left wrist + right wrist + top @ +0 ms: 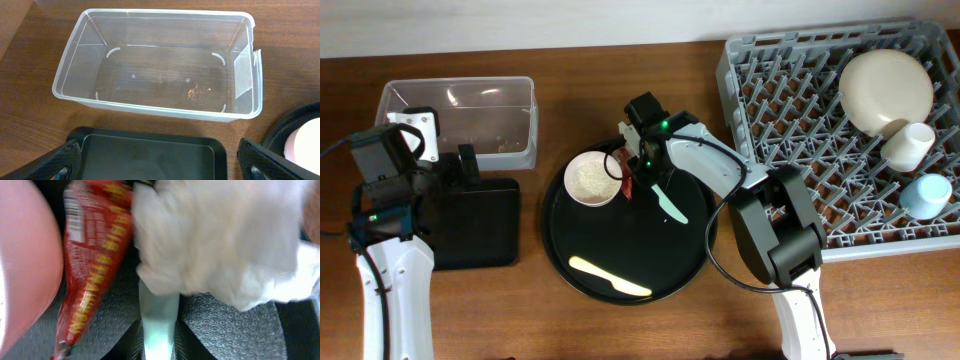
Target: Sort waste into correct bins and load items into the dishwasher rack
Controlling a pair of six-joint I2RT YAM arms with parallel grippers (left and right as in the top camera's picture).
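Clear tub (150,107) holds orange crumbs (195,91); left pincer (160,160) spread apart. By crumpled paper wad (220,240) and red wrapper (95,255), right pincer (633,172): grip unclear.

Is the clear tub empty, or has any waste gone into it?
Almost empty: the left wrist view shows the clear tub holding only a few orange crumbs on its floor, nothing else.
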